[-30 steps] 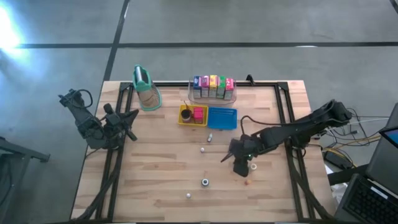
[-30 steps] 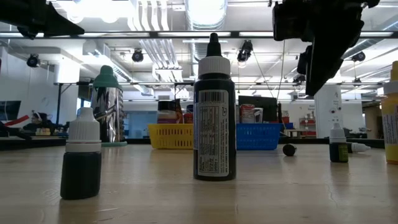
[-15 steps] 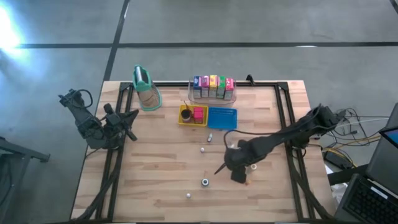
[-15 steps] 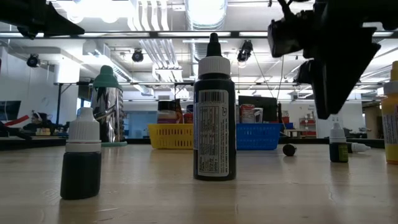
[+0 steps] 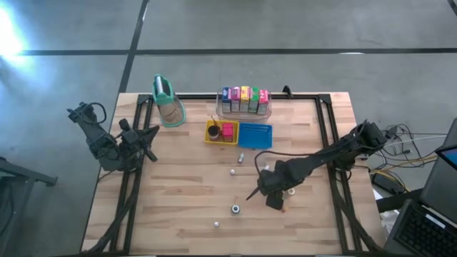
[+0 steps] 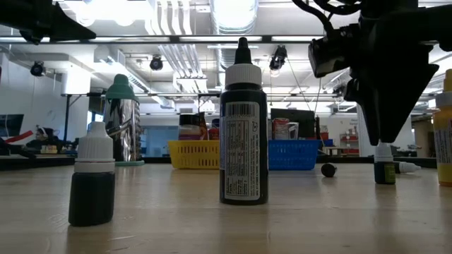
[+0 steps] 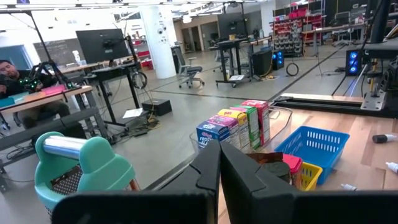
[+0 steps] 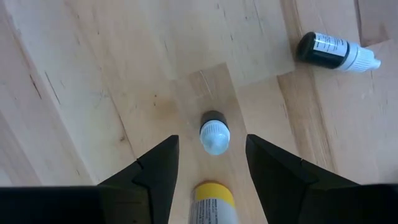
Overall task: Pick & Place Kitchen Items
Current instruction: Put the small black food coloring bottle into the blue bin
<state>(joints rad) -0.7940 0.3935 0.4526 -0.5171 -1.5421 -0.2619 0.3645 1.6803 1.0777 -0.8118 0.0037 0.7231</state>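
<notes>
Hovering right gripper [image 8: 210,163], fingers spread, straddling 1 upright white-capped dropper bottle [image 8: 214,132] directly below

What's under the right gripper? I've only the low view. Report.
Observer: The right gripper hangs over a small white-capped bottle, which stands upright between its open fingers, untouched.
Operator: Name its neighbours.
Observer: A yellow-capped bottle stands beside it; a dark bottle lies on its side farther off.
Operator: Report the left arm.
Observer: The left gripper is shut, empty, at the table's left edge.
</notes>
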